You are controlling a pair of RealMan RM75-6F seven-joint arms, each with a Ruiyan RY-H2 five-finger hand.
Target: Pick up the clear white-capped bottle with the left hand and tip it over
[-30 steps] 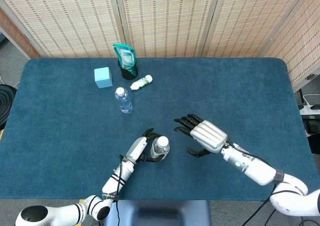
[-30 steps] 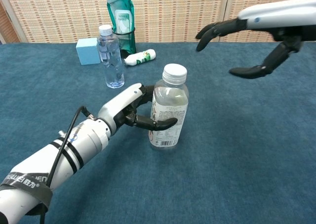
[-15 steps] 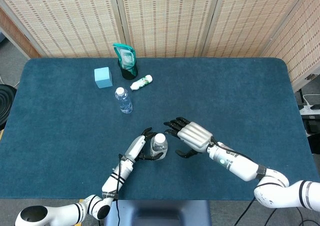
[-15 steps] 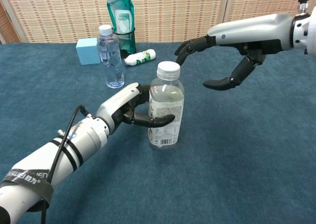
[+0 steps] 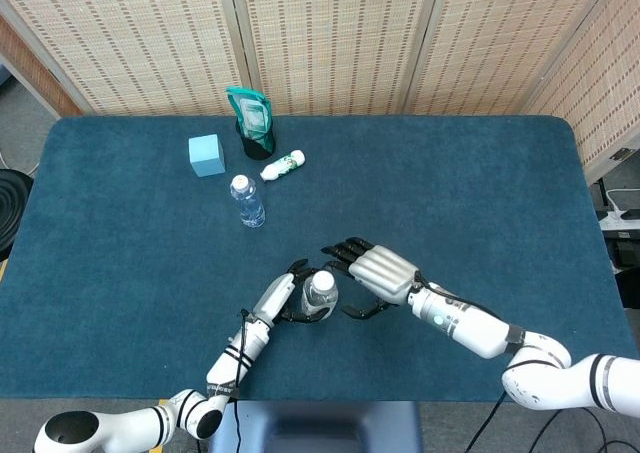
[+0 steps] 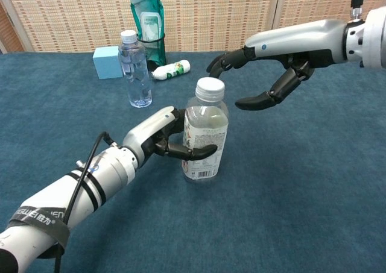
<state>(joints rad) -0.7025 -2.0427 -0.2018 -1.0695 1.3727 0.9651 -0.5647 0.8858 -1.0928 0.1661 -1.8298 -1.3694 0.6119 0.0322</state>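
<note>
The clear white-capped bottle [image 6: 205,137] stands upright on the blue table near its front edge, also seen from above in the head view [image 5: 320,293]. My left hand [image 6: 161,134] reaches in from the bottle's left and grips its lower body, dark fingers wrapped around the label [image 5: 290,298]. My right hand [image 6: 265,68] hovers just right of the cap with its fingers spread and nothing in it; its fingertips [image 5: 335,253] come close to the cap.
A second clear bottle [image 5: 246,201] stands further back left. Behind it are a light blue cube [image 5: 206,155], a green pouch in a black holder [image 5: 252,118] and a small white bottle lying down [image 5: 282,165].
My right hand has moved left and come in beside the bottle's cap. My left hand keeps its grip on the upright bottle, which has barely shifted.
</note>
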